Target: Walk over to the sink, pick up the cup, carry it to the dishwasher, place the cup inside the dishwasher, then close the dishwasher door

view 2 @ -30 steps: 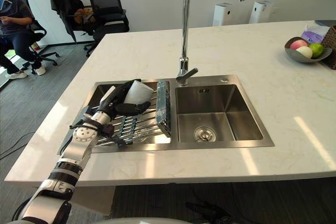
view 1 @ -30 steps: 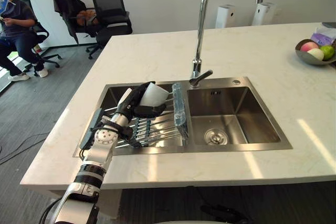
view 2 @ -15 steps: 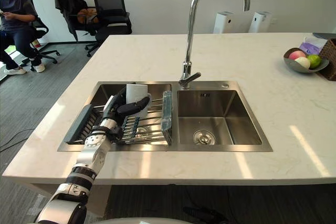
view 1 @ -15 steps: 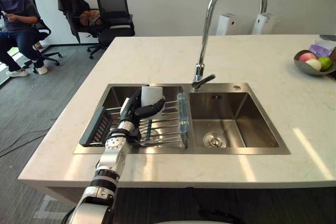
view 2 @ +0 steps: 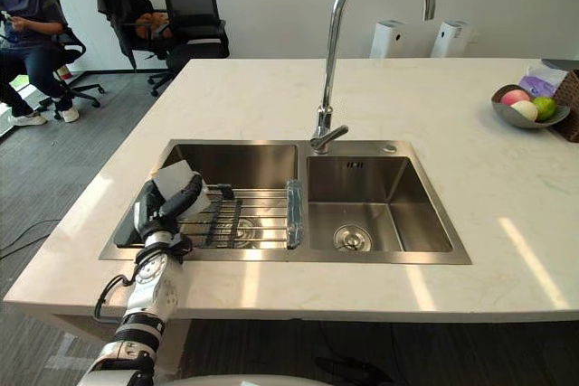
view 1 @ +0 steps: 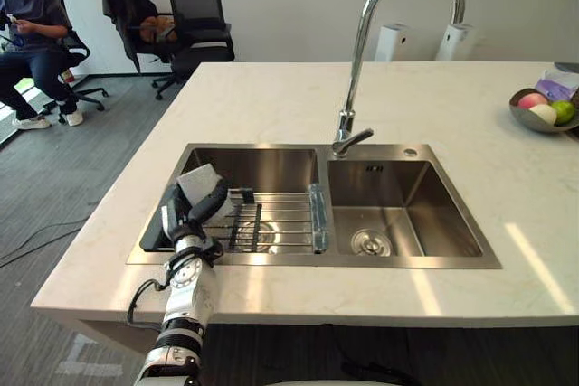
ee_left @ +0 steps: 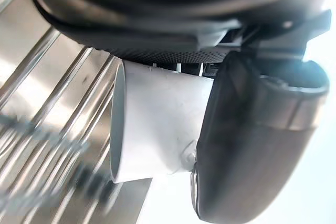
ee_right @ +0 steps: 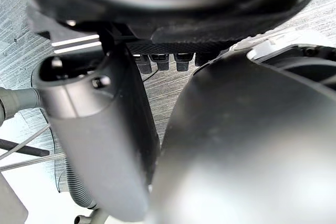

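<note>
White cup [view 1: 197, 183] gripped by left hand [view 1: 185, 216]

Fingers and thumb wrap the cup, which is lifted over the wire rack's [view 1: 282, 221] left end at the sink's [view 1: 409, 260] left basin. Right hand [ee_right: 97, 145]: open. Faucet [view 1: 360, 47] stands behind.
</note>
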Robot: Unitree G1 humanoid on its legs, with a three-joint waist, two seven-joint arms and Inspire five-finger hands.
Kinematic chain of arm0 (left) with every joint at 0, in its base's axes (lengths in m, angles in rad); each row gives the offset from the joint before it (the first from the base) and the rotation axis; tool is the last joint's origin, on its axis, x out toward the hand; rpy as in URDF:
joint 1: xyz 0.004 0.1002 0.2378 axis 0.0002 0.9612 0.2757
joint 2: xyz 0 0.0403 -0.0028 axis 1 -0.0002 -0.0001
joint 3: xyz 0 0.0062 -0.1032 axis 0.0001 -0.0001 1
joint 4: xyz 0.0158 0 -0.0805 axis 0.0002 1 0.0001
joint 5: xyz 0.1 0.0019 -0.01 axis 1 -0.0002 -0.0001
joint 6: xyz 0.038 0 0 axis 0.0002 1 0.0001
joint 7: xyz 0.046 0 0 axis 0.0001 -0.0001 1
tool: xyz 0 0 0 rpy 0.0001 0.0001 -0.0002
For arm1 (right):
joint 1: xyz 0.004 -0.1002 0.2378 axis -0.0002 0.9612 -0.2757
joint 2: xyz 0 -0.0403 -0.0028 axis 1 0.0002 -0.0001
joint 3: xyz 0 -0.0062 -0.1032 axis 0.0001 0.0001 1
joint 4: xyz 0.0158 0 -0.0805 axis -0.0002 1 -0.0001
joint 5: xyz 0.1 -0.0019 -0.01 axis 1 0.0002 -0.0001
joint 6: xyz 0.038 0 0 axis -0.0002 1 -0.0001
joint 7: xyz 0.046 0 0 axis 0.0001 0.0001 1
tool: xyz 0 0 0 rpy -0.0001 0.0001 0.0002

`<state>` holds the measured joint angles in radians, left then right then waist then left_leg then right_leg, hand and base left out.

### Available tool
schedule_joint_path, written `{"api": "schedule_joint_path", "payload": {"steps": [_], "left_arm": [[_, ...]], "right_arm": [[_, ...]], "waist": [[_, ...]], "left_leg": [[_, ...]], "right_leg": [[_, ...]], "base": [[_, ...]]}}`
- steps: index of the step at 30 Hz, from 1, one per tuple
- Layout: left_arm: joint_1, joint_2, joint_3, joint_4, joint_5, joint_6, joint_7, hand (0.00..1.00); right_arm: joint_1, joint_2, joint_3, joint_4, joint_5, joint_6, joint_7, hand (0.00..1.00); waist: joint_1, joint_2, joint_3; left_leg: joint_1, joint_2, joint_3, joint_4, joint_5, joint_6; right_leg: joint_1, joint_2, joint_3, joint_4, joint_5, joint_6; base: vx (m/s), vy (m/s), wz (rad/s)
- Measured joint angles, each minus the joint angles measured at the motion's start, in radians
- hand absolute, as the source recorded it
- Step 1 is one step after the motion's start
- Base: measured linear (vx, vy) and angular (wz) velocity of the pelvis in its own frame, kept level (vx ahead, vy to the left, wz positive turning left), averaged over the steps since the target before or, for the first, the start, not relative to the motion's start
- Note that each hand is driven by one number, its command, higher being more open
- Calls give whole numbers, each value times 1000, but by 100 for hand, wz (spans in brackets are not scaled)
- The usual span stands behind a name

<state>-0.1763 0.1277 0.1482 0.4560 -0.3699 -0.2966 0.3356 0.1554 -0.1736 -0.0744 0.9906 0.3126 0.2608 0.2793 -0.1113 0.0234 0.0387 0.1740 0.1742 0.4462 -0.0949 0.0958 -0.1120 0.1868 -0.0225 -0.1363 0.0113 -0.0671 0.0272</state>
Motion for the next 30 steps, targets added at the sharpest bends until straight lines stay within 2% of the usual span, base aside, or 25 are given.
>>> {"api": "schedule_joint_path", "payload": {"steps": [3, 6, 8, 15, 23, 30], "left_arm": [[11, 0, 27, -99, 54, -20, 39, 0], [34, 15, 79, -223, 95, -73, 54, 0], [51, 16, 107, -314, 95, -119, 45, 0], [94, 6, 90, -554, 131, -171, 2, 0], [145, -2, 23, -662, 247, -204, -36, 0], [159, -2, 20, -692, 253, -207, -55, 0]], "right_arm": [[14, 2, -3, -3, 2, -14, 0, 100], [17, 2, -4, -3, 2, -24, 0, 100], [28, 3, -10, -4, 2, -31, 0, 100], [37, 6, -38, 5, 1, -34, 0, 100], [31, 5, -37, 11, 2, -33, 0, 100], [31, 3, -35, 11, 2, -32, 0, 100]], "waist": [[16, 0, 0], [20, 0, 0], [39, 0, 0], [67, -3, -2], [72, 0, -4], [74, 0, -4]], "left_leg": [[-4, -1, -10, 0, 2, 2], [-11, -4, -30, 0, 6, 5], [-15, -6, -38, 0, 6, 5], [-55, -19, -73, 0, 16, 15], [-80, -17, -96, 0, 29, 18], [-88, -20, -103, 0, 33, 23]], "right_leg": [[0, -1, -8, 2, -1, 0], [-1, -4, -28, 5, -4, 0], [-1, -6, -35, 6, -6, 1], [-16, -17, -63, 3, -4, 3], [-30, -13, -88, 4, -1, 0], [-32, -16, -94, 1, 5, 2]], "base": [[-9, -1, 10], [-27, -2, 19], [-16, -2, 10], [12, 9, 15], [-22, -1, 10], [-7, 5, 2]]}}
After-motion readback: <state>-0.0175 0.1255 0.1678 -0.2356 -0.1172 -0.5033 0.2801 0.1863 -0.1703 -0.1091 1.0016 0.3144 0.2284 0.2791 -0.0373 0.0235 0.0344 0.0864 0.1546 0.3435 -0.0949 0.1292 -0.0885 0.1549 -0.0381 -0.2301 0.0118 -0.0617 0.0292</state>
